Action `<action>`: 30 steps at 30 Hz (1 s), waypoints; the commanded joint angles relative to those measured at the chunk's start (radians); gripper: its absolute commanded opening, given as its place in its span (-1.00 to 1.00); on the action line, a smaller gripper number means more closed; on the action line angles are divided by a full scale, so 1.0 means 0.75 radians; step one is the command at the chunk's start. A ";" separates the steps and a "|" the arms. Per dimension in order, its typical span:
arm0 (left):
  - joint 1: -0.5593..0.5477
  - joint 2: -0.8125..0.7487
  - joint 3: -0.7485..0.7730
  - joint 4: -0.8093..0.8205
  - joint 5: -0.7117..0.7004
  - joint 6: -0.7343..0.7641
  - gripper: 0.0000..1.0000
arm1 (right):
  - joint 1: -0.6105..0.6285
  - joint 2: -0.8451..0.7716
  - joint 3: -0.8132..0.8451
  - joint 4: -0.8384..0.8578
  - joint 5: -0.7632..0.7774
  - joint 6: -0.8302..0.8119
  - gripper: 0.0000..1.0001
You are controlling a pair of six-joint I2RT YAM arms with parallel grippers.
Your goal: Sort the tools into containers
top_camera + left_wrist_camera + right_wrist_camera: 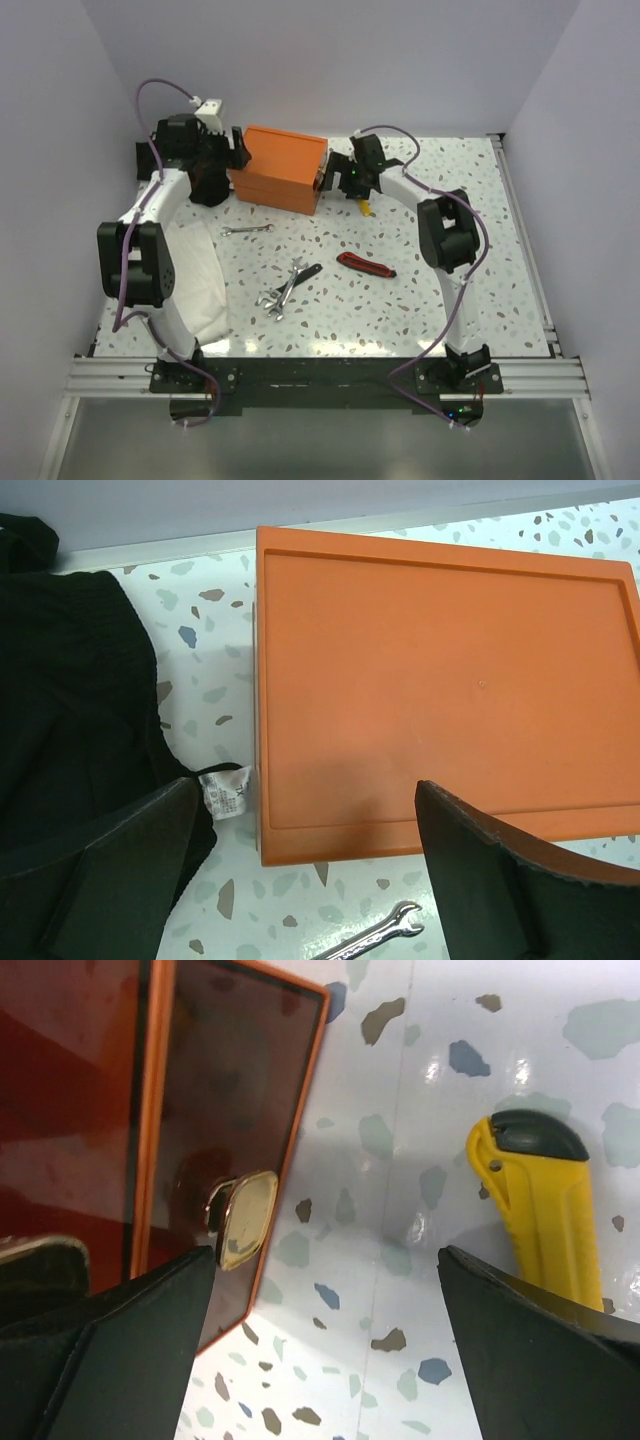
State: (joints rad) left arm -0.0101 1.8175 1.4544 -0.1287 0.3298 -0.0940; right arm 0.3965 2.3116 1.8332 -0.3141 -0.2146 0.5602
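The orange box (280, 168) stands at the back of the table, its lid (440, 680) filling the left wrist view. My left gripper (303, 815) hovers open over the box's near left corner. My right gripper (325, 1260) is open at the box's right end, beside a drawer tray front (230, 1090) with a gold knob (242, 1218). The yellow utility knife (545, 1210) lies just right of it. One silver wrench (247, 229) lies alone. More wrenches (282, 292) and a dark-handled tool (308, 271) lie mid-table, near the red-and-black knife (365, 264).
A black cloth bundle (70, 710) with a white label lies against the box's left side. A white cloth (200, 290) lies under the left arm at the near left. Pale walls close in the table on the back and both sides.
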 commanded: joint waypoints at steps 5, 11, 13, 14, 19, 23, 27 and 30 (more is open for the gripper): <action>-0.031 -0.063 -0.037 0.041 -0.010 0.013 0.91 | 0.013 0.045 0.084 -0.067 0.171 0.147 0.81; -0.066 -0.051 -0.039 0.031 -0.037 0.029 0.91 | 0.013 0.021 0.102 -0.225 0.433 0.094 0.75; -0.070 -0.045 -0.039 0.026 -0.041 0.029 0.91 | 0.007 -0.002 0.072 -0.248 0.494 0.073 0.75; -0.070 -0.041 -0.041 0.028 -0.051 0.029 0.91 | -0.001 -0.016 0.055 -0.256 0.505 0.067 0.75; -0.079 -0.030 -0.070 0.067 -0.090 0.003 0.91 | -0.050 -0.128 -0.106 -0.258 0.540 0.041 0.76; -0.093 -0.006 -0.068 0.063 -0.117 0.003 0.90 | -0.101 -0.218 -0.206 -0.248 0.572 -0.019 0.77; -0.093 0.015 -0.060 0.071 -0.121 -0.028 0.90 | -0.126 -0.302 -0.288 -0.227 0.579 -0.090 0.78; -0.093 0.021 -0.051 0.082 -0.110 -0.052 0.90 | -0.128 -0.366 -0.329 -0.217 0.572 -0.151 0.78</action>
State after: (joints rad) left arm -0.0750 1.8198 1.3972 -0.1127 0.2539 -0.0982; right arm 0.3164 2.1105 1.6264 -0.4404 0.1295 0.5423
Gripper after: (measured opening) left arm 0.954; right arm 0.888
